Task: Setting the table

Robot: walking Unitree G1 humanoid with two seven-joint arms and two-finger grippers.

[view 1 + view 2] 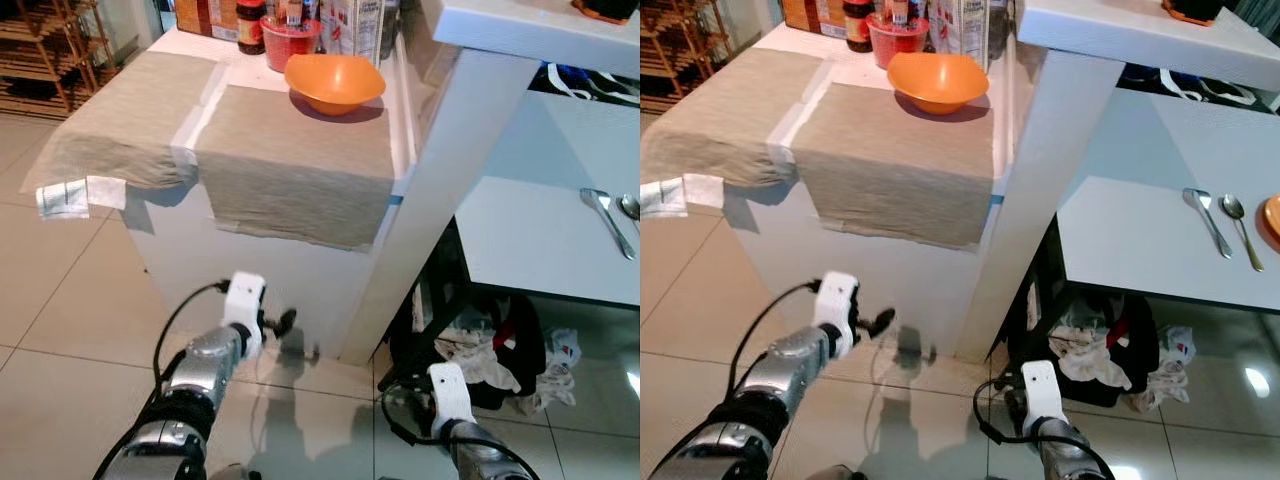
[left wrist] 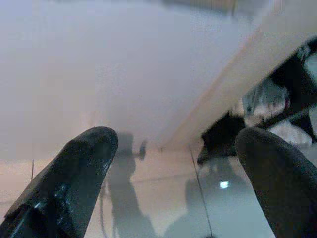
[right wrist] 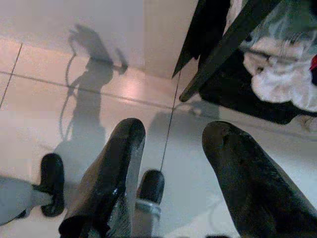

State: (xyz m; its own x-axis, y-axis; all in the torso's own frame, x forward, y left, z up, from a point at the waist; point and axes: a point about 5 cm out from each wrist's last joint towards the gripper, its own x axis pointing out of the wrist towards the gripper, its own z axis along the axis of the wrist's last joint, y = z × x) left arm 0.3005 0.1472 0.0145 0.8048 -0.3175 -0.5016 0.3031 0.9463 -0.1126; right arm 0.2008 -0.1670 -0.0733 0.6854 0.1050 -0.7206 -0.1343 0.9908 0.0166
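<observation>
An orange bowl (image 1: pixel 334 81) is seen on beige woven placemats (image 1: pixel 296 160) over a white table (image 1: pixel 402 100); silver cutlery (image 1: pixel 1208 220) is laid on grey, and the floor (image 1: pixel 60 300) is tiled cream

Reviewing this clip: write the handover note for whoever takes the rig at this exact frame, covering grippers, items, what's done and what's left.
Left gripper: open, holding nothing, raised low in front of the white counter.
Right gripper: open, holding nothing, pointing down at the floor tiles.
Orange bowl sits on the right-hand beige placemat; the left placemat is bare.
Fork and spoon lie side by side on the lower white table.
Done: placemats laid, one bowl out. Left, probably: the orange bowl, to go on the lower table.
</observation>
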